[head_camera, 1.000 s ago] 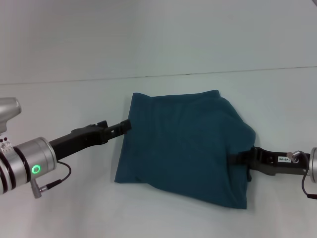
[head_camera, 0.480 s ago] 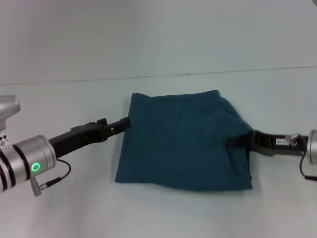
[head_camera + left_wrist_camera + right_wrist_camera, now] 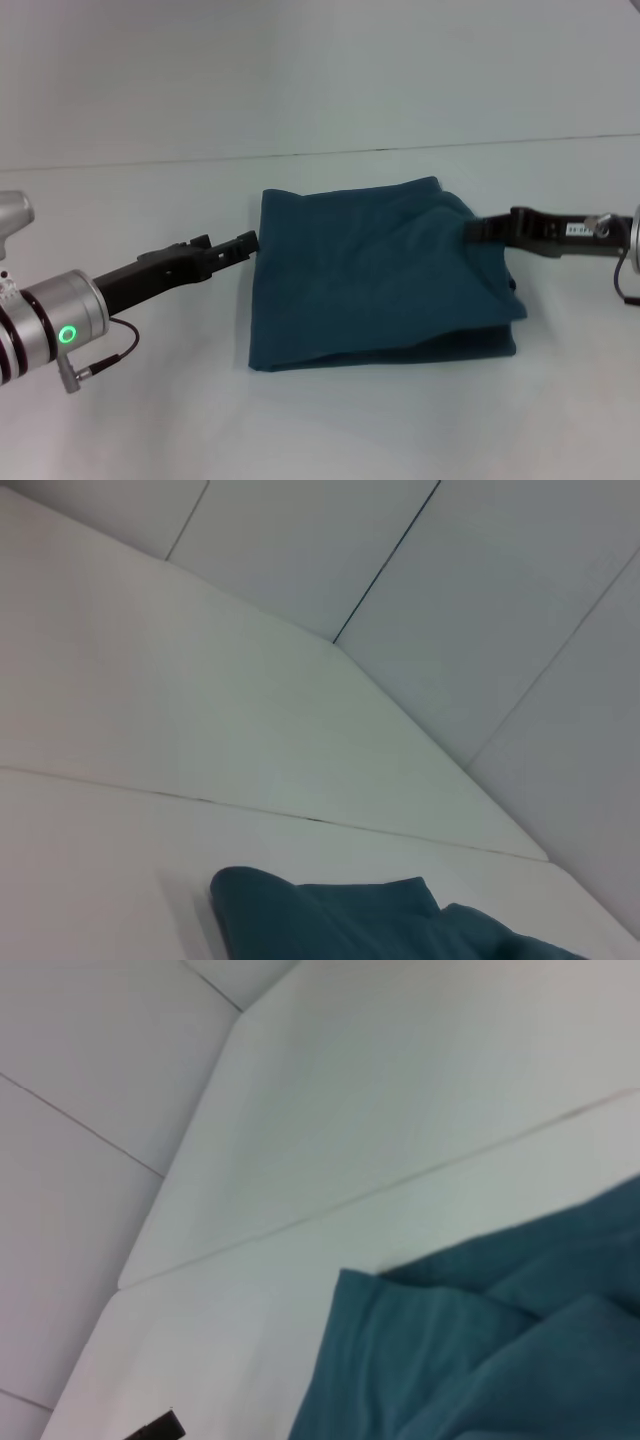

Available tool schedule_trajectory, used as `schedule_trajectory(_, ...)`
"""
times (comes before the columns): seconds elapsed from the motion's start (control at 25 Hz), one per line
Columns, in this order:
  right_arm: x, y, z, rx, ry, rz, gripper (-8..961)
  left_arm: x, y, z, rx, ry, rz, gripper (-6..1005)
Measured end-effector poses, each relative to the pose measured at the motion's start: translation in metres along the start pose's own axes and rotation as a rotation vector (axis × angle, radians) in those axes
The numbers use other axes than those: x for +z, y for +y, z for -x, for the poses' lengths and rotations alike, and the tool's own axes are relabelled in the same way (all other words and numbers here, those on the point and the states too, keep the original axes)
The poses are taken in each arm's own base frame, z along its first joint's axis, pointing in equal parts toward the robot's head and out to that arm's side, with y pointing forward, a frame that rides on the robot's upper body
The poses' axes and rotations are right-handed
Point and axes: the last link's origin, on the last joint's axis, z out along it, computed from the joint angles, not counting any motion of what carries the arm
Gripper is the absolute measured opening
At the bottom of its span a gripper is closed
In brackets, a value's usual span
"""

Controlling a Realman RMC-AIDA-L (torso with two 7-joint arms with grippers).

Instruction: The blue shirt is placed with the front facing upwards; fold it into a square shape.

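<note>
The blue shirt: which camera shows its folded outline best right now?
The head view. It shows the whole blue shirt as a rough rectangle, with the left gripper at one side edge and the right gripper at the other. The left and right wrist views each catch only a corner of cloth.

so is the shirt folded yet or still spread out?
Folded. The blue shirt lies as a compact, roughly square bundle, layered edges along its near side, no sleeves or lettering showing. The left gripper and right gripper sit at its sides.
</note>
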Motion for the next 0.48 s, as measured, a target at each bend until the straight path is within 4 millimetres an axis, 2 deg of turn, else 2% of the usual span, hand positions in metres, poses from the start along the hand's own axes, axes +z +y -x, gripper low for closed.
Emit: schedule_trajectory(0.48, 0.007, 0.021, 0.036, -0.089, -0.009, 0.017, 29, -0.002, -0.002, -0.003, -0.010, 0.020, -0.009, 908)
